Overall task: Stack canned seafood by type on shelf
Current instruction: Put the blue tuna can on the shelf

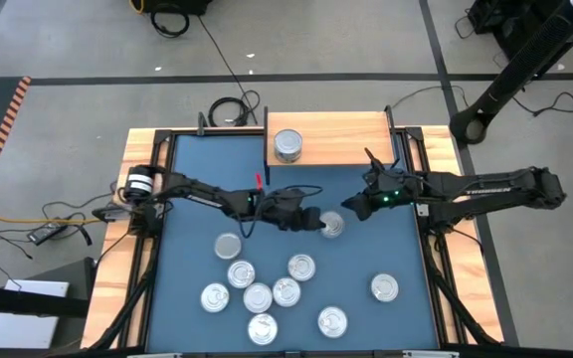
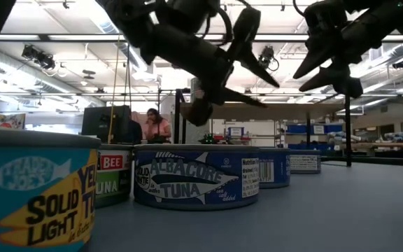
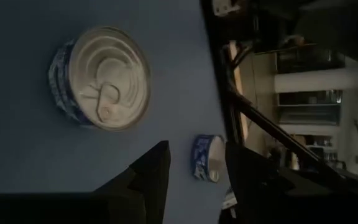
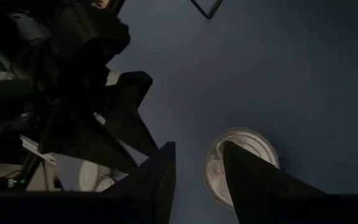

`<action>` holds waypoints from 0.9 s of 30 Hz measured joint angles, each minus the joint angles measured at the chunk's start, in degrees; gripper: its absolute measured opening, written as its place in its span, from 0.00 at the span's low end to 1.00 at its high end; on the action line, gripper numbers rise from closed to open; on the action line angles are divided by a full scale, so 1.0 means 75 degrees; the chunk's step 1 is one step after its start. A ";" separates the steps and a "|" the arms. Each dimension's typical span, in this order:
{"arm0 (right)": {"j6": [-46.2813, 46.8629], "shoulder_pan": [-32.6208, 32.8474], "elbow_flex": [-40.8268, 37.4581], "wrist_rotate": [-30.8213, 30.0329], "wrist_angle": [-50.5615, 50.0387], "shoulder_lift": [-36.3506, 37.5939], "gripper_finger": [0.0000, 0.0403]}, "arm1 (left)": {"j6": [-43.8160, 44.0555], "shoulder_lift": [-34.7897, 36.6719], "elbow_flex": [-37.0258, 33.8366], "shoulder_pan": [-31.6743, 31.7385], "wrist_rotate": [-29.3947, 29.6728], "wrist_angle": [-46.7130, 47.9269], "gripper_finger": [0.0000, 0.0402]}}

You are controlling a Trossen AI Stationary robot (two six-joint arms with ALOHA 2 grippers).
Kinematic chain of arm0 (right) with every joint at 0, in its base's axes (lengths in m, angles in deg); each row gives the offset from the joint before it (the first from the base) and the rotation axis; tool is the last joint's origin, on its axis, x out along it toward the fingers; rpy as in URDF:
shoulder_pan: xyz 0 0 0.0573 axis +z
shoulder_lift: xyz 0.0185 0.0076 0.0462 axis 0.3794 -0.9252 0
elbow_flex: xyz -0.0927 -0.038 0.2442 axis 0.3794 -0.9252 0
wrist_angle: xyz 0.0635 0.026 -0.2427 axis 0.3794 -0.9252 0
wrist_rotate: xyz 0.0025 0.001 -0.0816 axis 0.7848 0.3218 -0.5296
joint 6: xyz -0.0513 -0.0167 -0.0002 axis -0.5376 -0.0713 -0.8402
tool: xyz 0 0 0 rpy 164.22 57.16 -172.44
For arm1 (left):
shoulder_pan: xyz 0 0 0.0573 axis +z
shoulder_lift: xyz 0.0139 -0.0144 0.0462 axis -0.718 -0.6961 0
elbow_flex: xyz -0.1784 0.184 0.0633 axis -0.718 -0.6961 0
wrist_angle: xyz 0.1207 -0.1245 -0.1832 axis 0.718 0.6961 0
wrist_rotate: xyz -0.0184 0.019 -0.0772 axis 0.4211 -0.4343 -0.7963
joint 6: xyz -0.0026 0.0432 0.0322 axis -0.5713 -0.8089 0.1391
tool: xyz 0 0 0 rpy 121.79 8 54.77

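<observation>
Right, both tools hover over one tin (image 1: 332, 225) mid-table, shelf (image 1: 331, 139) at 12 o'clock. Left tool (image 1: 311, 221) spread, empty; right tool (image 1: 351, 207) half-spread, empty. Advice: one arm descends, straddling it squarely.

1 can (image 1: 287, 146) on shelf (image 1: 341, 139); 1 can (image 1: 332, 225) mid-table; 9 clustered below.

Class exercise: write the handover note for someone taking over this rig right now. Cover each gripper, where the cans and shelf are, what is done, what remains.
Left gripper: jaws open, empty, above mid-table beside a lone tuna can.
Right gripper: jaws apart, empty, above the same can.
Shelf: at the far edge, one can on it.
Done: that one can placed.
Left: the lone can, the near cluster, and one can at near right.
</observation>
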 joint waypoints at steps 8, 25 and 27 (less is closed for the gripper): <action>-0.0175 0.0029 0.0003 0.0008 -0.0315 0.0007 0.35 | -0.0007 -0.0062 0.0000 0.0190 0.0345 0.0596 0.33; 0.0335 0.0181 -0.0409 0.0600 -0.0196 0.0473 0.35 | 0.0033 -0.0555 0.0000 0.0277 0.0054 -0.0388 0.02; 0.0700 0.0271 -0.0882 0.0611 0.0143 0.0693 0.35 | 0.0014 -0.0558 0.0000 0.0280 0.0039 -0.0402 0.02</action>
